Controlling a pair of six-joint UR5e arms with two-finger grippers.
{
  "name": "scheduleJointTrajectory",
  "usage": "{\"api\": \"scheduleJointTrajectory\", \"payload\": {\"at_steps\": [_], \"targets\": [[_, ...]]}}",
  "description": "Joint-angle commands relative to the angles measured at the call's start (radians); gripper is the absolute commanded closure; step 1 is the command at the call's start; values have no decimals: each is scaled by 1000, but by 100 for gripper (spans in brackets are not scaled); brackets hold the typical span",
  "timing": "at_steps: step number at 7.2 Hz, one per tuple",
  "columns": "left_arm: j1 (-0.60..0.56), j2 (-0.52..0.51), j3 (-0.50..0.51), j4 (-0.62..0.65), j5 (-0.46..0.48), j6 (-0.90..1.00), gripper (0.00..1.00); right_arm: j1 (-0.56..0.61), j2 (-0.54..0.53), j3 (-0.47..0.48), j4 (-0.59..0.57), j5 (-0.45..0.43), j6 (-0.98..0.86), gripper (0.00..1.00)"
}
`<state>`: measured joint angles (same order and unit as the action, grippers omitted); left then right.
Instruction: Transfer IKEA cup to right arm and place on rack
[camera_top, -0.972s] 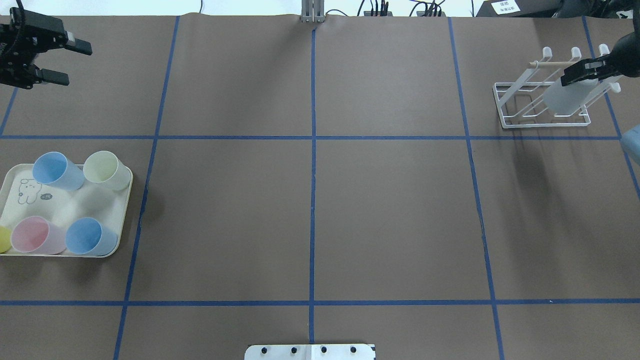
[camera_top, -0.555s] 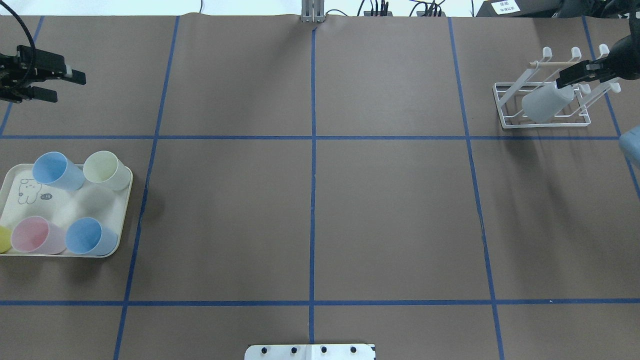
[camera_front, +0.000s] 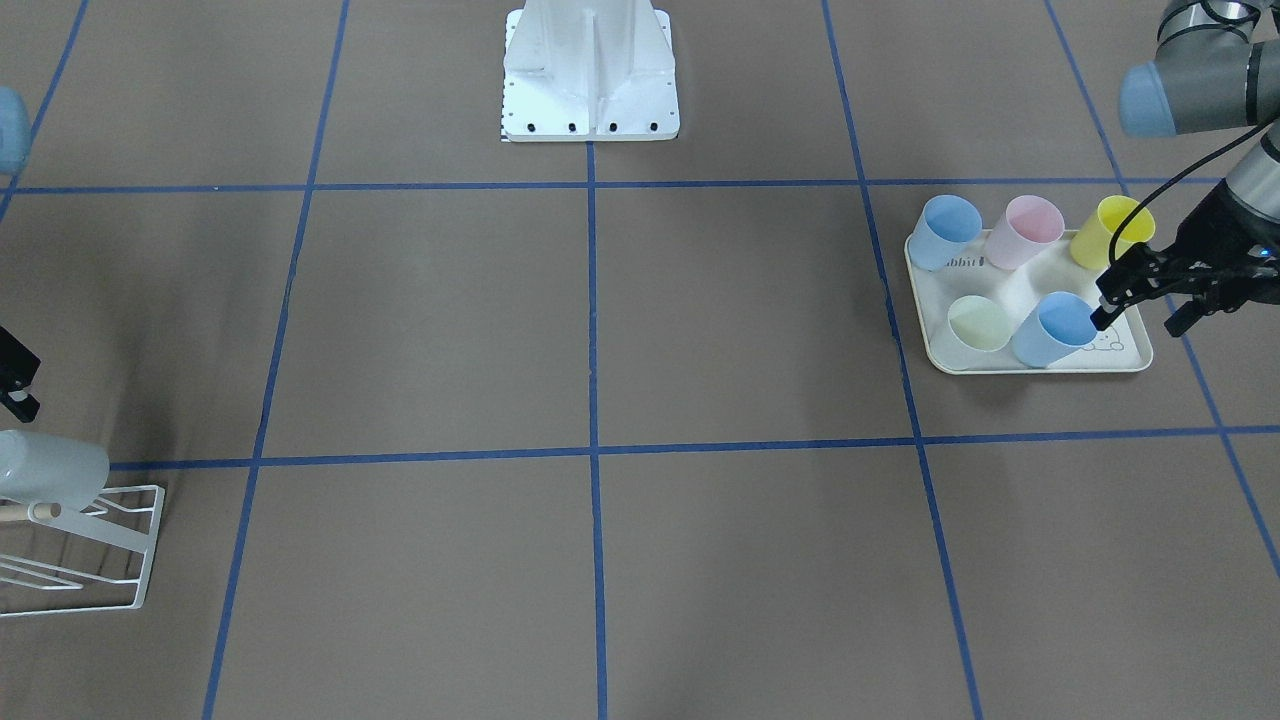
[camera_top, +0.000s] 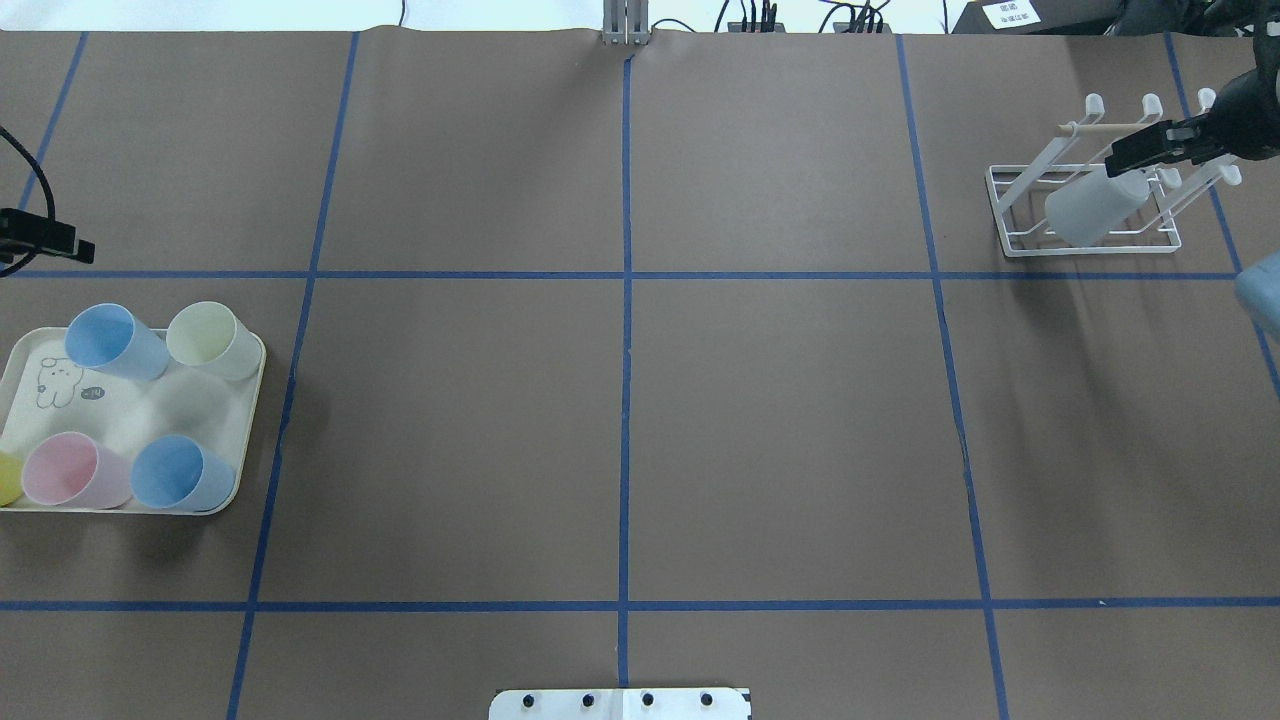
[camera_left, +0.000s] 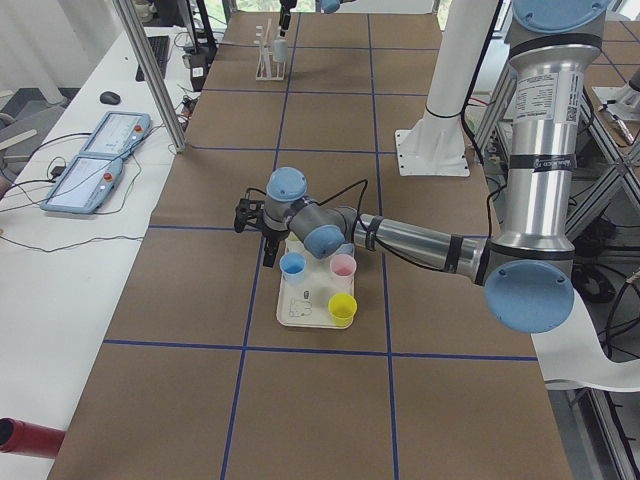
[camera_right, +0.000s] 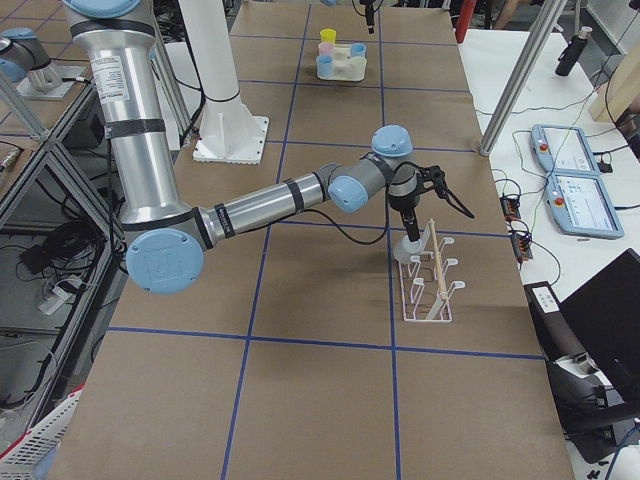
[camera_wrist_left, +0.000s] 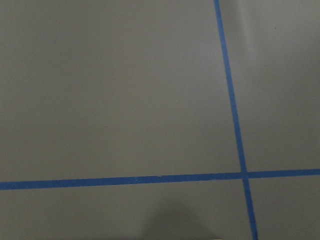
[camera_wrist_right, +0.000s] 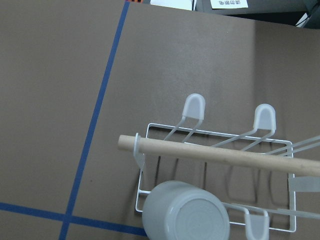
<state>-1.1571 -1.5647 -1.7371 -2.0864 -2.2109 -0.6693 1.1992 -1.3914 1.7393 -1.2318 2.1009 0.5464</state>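
Observation:
The IKEA cup (camera_top: 1090, 205) is pale grey and sits upside down, tilted, over a prong of the white wire rack (camera_wrist_right: 193, 106) with its wooden dowel (camera_wrist_right: 225, 155). The right wrist view shows the cup's base (camera_wrist_right: 185, 215) with no finger touching it. My right gripper (camera_top: 1125, 158) hovers just above the cup, open and empty. It shows at the left edge of the front view as the right gripper (camera_front: 18, 382). My left gripper (camera_front: 1135, 322) is open and empty, over the far edge of the tray beside a blue cup (camera_front: 1055, 328).
The cream rabbit-print tray (camera_top: 150, 415) at the left holds two blue cups, a pale green cup (camera_top: 210, 340), a pink cup (camera_top: 75, 470) and a yellow cup (camera_front: 1110, 232). Blue tape lines cross the brown table. The robot's white base (camera_front: 590, 70) stands at the near middle.
The right gripper had already let go of the cup above the rack. The cup dropped onto a prong and the gripper stayed in place. The left gripper travelled towards the tray.

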Motion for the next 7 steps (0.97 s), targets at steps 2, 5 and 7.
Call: {"api": "scheduleJointTrajectory", "payload": {"at_steps": [2, 5, 7], "targets": [[31, 14, 20, 120, -1, 97, 9, -6, -1, 15, 0, 4, 4, 1], [91, 9, 50, 118, -3, 97, 23, -7, 0, 23, -2, 5, 4, 1], [103, 15, 54, 120, -3, 93, 77, -6, -18, 96, -6, 61, 6, 1]]}}
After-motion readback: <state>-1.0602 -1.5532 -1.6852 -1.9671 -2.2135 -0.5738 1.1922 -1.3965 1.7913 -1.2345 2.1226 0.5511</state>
